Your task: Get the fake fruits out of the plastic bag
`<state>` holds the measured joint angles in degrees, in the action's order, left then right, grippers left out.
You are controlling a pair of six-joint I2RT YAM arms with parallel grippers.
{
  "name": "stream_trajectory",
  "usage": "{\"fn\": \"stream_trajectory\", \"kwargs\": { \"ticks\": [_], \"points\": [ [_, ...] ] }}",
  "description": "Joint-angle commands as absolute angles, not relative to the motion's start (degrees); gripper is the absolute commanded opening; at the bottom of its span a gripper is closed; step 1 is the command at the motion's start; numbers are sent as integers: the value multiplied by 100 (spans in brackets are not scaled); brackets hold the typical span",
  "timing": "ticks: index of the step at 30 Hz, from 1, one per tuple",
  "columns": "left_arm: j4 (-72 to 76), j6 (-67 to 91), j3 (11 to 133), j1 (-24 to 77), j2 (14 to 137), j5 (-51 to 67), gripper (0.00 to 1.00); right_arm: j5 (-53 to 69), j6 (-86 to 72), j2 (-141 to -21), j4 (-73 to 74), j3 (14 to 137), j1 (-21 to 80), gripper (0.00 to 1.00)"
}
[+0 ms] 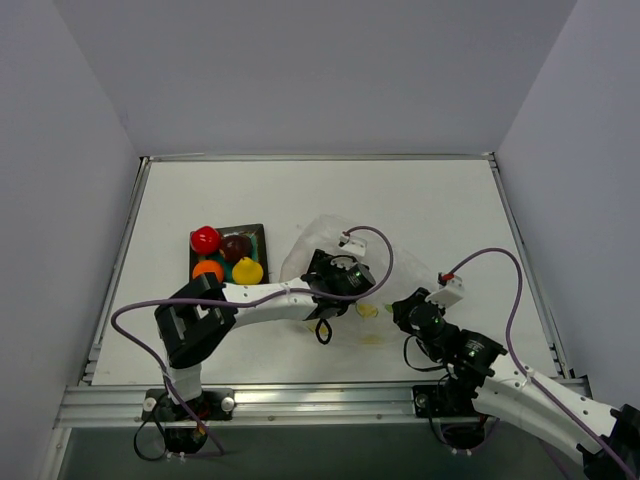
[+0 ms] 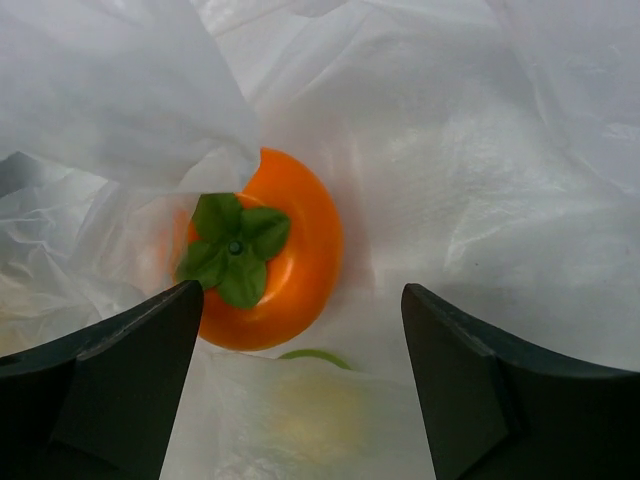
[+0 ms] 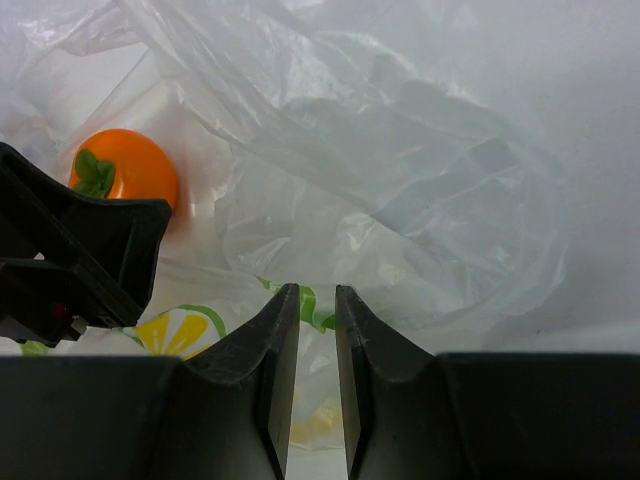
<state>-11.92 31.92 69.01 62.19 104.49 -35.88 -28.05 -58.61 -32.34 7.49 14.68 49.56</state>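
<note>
Inside the mouth of the plastic bag (image 2: 480, 150), the left end effector (image 2: 302, 300) stands with its jaws wide apart and grips nothing. The orange fake fruit (image 2: 270, 250), leaf cap facing the wrist camera, lies just ahead of the opening. It sits off-centre, close to the left finger (image 2: 120, 380) and well apart from the right one. A flap of film overhangs its far-left side.

To the near right, the right end effector (image 3: 318, 295) is almost closed. A fold of the bag's printed near edge sits between its tips, so it appears to be pinching the bag open.

Left of the bag on the table (image 1: 300, 190), the teal plate (image 1: 262, 240) carries four fruits: red (image 1: 205, 239), dark maroon (image 1: 237, 246), orange (image 1: 208, 270) and yellow (image 1: 248, 270).

Risks, as judged:
- Because the fruit sits off-centre, the left finger would meet it first and push it deeper into the bag.
- The overhanging flap could be trapped in the grasp, so lifting would drag the bag along.
- The fruit looks smooth and rounded, so a shallow grip may let it slip out.
- If the right-hand pinch slips, the mouth may collapse over the fruit.
- The plate is crowded, and another fruit may knock one off it.
</note>
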Motion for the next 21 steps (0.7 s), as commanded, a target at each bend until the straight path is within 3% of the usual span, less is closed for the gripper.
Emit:
{"fn": "stream_trajectory", "kwargs": {
  "ticks": [1,12,16,21],
  "points": [
    [-1327,3103,7031,6179,10203,-4200,80,-2979,-5827,-3331,677,1608,4992,18],
    [-1380,2971,7286,5898,10679,-4324,82,-2944,-5801,-3401,633,1591,4992,17],
    [-1371,2944,7312,5757,10845,-4254,89,-2971,-5818,-3437,633,1564,4992,18],
    [-1213,2988,7295,5581,11021,-3921,89,-2927,-5818,-3437,633,1538,4992,17]
  ]
}}
